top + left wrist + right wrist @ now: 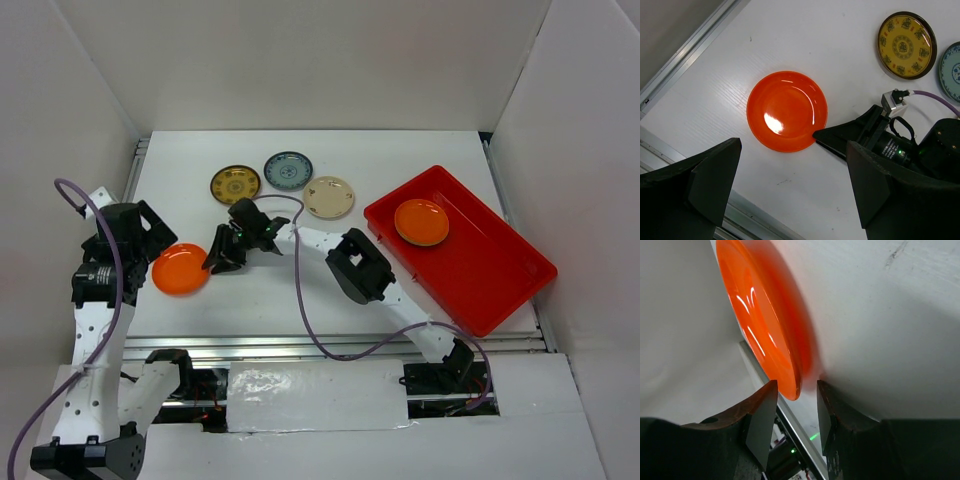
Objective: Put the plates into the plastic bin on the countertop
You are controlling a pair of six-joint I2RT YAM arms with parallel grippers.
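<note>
An orange plate (180, 269) lies flat on the white countertop (260, 300) at the left. My right gripper (222, 255) reaches across to its right edge. In the right wrist view the plate's rim (790, 382) sits just at the tips of the open right gripper (796, 390), which is not closed on it. My left gripper (148, 262) hovers open and empty just left of the plate; in the left wrist view the left gripper (792, 160) is wide open with the orange plate (787, 110) ahead. A second orange plate (421, 222) lies in the red plastic bin (480, 270).
A yellow-brown patterned plate (235, 184), a blue-grey patterned plate (288, 170) and a beige plate (329, 196) lie at the back of the countertop. A metal rail (330, 345) runs along the front edge. The right arm stretches across the middle of the counter.
</note>
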